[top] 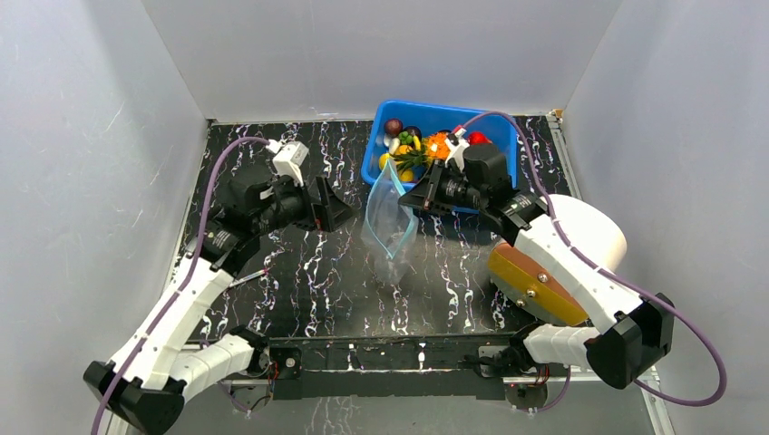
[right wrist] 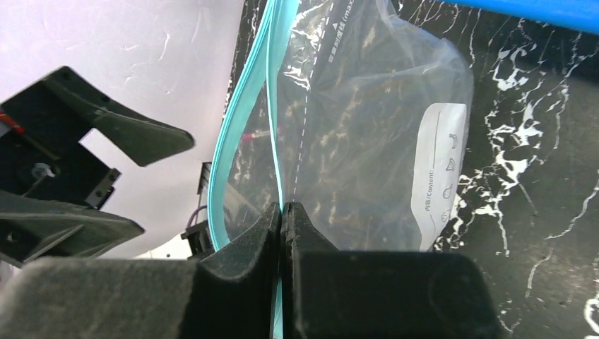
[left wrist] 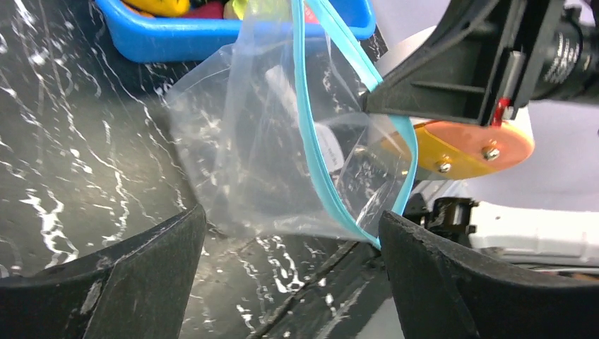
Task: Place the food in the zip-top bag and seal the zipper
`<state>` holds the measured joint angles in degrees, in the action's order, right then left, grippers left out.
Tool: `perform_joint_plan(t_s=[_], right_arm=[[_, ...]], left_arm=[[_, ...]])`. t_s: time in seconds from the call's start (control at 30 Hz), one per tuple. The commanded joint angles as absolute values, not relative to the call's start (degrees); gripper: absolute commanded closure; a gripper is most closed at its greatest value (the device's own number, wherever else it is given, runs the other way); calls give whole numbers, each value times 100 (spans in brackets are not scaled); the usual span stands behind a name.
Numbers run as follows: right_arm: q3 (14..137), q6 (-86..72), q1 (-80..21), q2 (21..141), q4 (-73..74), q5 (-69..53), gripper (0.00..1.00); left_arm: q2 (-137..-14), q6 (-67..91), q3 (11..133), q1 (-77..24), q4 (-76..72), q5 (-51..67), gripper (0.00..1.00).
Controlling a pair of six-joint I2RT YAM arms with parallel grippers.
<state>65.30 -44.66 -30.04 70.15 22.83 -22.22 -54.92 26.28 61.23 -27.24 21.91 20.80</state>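
Observation:
The clear zip-top bag (top: 390, 217) hangs upright over the black marbled table, between my two grippers. My right gripper (right wrist: 282, 212) is shut on one side of its teal zipper (right wrist: 244, 120), and it shows in the top view as the right gripper (top: 413, 198) at the bag's upper right edge. The bag's mouth gapes, its two teal strips apart (left wrist: 311, 134). My left gripper (left wrist: 293, 233) is open, a short way left of the bag and not touching it; from above, the left gripper (top: 340, 210) faces the bag. The food (top: 413, 145) lies in a blue bin behind the bag.
The blue bin (top: 435, 111) stands at the back of the table, just behind my right gripper; its near wall (left wrist: 212, 39) shows past the bag. White walls close in the table on three sides. Purple cables loop off both arms.

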Motion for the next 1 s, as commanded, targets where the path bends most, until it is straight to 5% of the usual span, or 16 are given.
perform_joint_plan(t_s=[0.0, 0.47, 0.7, 0.97], right_arm=[[6372, -5239, -3209, 6956, 1504, -1854, 100], [6401, -5483, -3922, 7207, 1267, -1400, 100], [6376, -5463, -3944, 7235, 1266, -1469, 100], [6128, -5319, -3988, 7177, 1371, -1375, 100]], left_arm=[[-5773, 3764, 6243, -2751, 2212, 2324, 12], [-6421, 3722, 6360, -2751, 2731, 1596, 27], [-6484, 3458, 6379, -2751, 3002, 1175, 66], [-6078, 3271, 6507, -2750, 2806, 846, 100]])
